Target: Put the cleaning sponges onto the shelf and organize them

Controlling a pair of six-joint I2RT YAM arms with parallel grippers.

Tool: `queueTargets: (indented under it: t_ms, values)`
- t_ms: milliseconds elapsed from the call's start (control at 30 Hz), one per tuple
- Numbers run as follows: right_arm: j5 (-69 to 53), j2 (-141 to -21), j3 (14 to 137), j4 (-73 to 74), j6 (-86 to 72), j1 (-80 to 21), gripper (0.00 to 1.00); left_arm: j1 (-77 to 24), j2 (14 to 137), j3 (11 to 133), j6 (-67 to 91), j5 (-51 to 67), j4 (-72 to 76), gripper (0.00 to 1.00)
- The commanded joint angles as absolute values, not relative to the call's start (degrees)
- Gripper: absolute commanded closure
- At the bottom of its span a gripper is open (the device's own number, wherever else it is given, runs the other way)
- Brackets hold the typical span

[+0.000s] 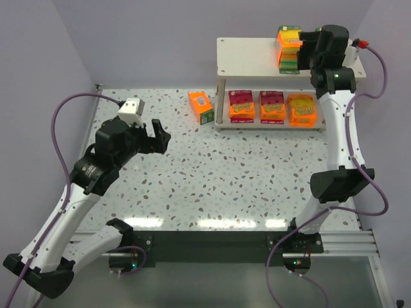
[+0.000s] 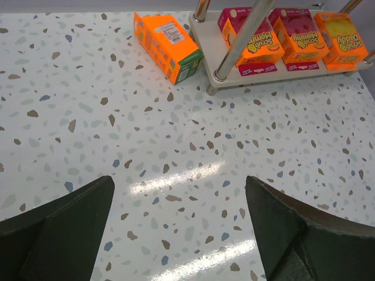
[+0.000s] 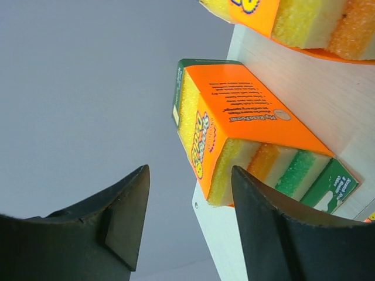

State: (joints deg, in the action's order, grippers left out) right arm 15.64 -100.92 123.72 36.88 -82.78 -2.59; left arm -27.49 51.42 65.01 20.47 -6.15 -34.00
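Two cleaning sponges lie on the shelf's top board (image 1: 250,54): one pack (image 1: 289,33) on the left and one on the right. My right gripper (image 1: 304,48) is just right of the left one, open. In the right wrist view the left orange pack (image 3: 234,126) rests on the board (image 3: 334,111), beyond my right gripper (image 3: 188,171) and free of both fingers. Three packs (image 1: 241,106) (image 1: 272,106) (image 1: 302,109) lie in a row on the lower tier. One more pack (image 1: 201,107) (image 2: 167,47) lies on the table left of the shelf. My left gripper (image 1: 160,138) (image 2: 179,178) hovers open over bare table.
A thin shelf leg (image 2: 240,41) stands just right of the loose pack. The lower board (image 2: 275,73) sits low over the speckled table (image 1: 212,173). Purple walls close in the back and sides. Cables loop beside both arms.
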Motion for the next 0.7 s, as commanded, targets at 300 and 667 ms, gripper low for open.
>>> queueTargets:
  t_ms: [300,667]
  values:
    - [-1.7,-77.2,108.8,28.7,-63.6,-1.9,0.31,-18.2,66.4,62.8,22.1,4.1,-24.2,0.00]
    - [-15.7,-57.1,90.2,46.5,-38.5,-2.1,0.22,-13.8,102.4,84.6,25.8,15.0,-12.2,0.00]
